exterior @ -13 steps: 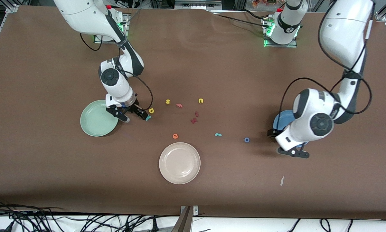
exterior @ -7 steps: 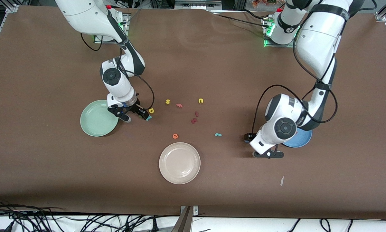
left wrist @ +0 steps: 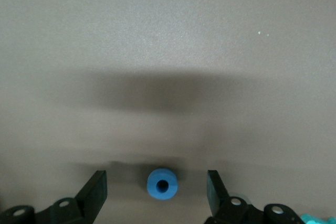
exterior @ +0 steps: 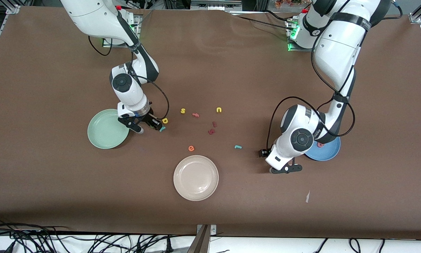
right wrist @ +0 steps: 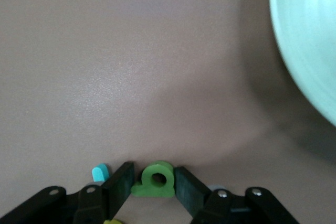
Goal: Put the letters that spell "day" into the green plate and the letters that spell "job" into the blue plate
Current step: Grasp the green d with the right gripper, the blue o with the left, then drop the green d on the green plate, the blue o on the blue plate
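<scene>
My right gripper (exterior: 147,127) is down on the table beside the green plate (exterior: 106,129), shut on the dark green "a" (right wrist: 156,180). The teal "y" (exterior: 162,129) and the yellow "d" (exterior: 165,120) lie right by its fingers. My left gripper (left wrist: 156,178) is low over the table beside the blue plate (exterior: 329,153). It is open, with the blue "o" (left wrist: 161,183) lying between its fingers untouched. The salmon-red "b" (exterior: 320,144) lies in the blue plate. The teal "j" (exterior: 237,147) lies on the table between the grippers.
A cream plate (exterior: 196,177) sits nearer the front camera, with an orange "e" (exterior: 191,148) just above its rim. Yellow "s" (exterior: 183,111) and "u" (exterior: 219,110) and dark red letters (exterior: 211,131) are scattered mid-table. A white scrap (exterior: 307,196) lies toward the front.
The left arm has swung off the blue plate toward mid-table and come down around the blue "o". The right gripper's fingers have closed in on the green "a".
</scene>
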Robot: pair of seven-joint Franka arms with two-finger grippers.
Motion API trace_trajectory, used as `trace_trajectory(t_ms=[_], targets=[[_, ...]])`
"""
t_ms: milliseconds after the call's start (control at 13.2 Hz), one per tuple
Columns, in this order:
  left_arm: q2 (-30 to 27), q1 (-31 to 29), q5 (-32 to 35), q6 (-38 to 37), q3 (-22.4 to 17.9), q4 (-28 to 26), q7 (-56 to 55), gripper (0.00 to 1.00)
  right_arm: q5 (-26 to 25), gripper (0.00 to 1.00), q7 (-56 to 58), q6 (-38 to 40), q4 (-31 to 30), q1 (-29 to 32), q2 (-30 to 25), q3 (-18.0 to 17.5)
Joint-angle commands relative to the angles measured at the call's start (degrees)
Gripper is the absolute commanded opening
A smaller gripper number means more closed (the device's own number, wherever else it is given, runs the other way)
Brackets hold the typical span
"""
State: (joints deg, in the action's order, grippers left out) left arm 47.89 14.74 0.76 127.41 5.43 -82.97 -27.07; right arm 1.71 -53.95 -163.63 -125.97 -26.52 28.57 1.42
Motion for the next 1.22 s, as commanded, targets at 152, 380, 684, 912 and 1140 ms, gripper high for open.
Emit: trace_trajectory(t_ms=[152,380,684,912,1140], targets=[[1.0,0.5,-1.7,0.6,-0.3,0.9,-0.9,0.6,-0.6,0.22,0.1,-0.4,0.0,-0.2,0.2,0.2],[1.1,1.2,-1.6,0.7,-0.4,0.8,-2.5,0.44,-0.6,0.22,0.5,3.6,1.2,0.0,-2.2,0.3],[1.1,1.3,-1.6,0.7,-0.4,-0.1,-2.9,0.33,-0.7,0.22,2.4,20.2,7.6,0.1,-6.4,1.6],[1.1,1.3,-1.6,0.8,-0.4,-0.1,-2.9,0.24,-0.6,0.22,5.2,26.9,11.1,0.2,-7.7,3.4],[0.9,0.8,-1.6,0.6,-0.4,0.3,-2.4,0.14,0.2,0.22,17.1,30.7,11.8,0.2,-9.0,8.9]])
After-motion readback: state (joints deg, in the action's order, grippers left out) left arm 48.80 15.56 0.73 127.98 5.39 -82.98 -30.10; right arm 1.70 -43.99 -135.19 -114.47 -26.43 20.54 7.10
